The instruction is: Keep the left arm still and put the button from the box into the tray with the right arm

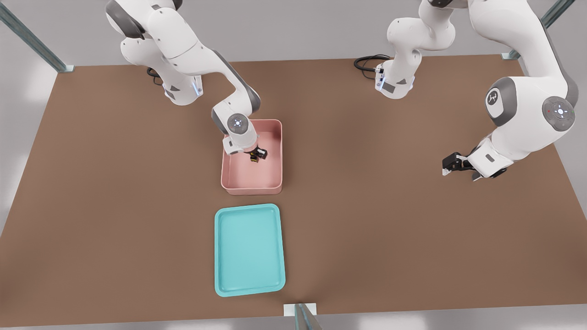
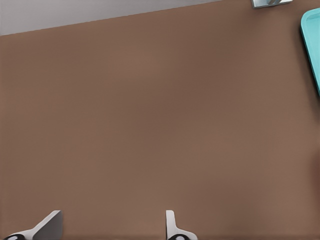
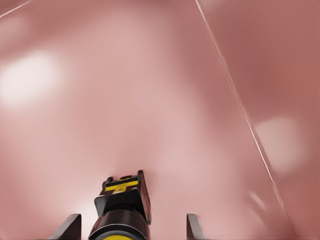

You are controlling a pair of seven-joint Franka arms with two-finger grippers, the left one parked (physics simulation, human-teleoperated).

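In the front view my pincer (image 1: 255, 155) reaches down inside the pink box (image 1: 274, 133), the button (image 1: 253, 158) at its tips and the tray (image 1: 249, 250) at six o'clock of the box, while my wrist view shows the button (image 3: 122, 207) between my spread fingers (image 3: 195, 227), seemingly ungripped.

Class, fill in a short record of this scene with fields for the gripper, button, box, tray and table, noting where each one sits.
gripper: working gripper is down inside the box, its fingers either side of the button
button: yellow-capped button on the box floor, between the fingers, which stand apart from it
box: pink box at mid table, beyond the tray in the front view
tray: turquoise tray nearer the front edge, nothing in it
table: brown table under both containers
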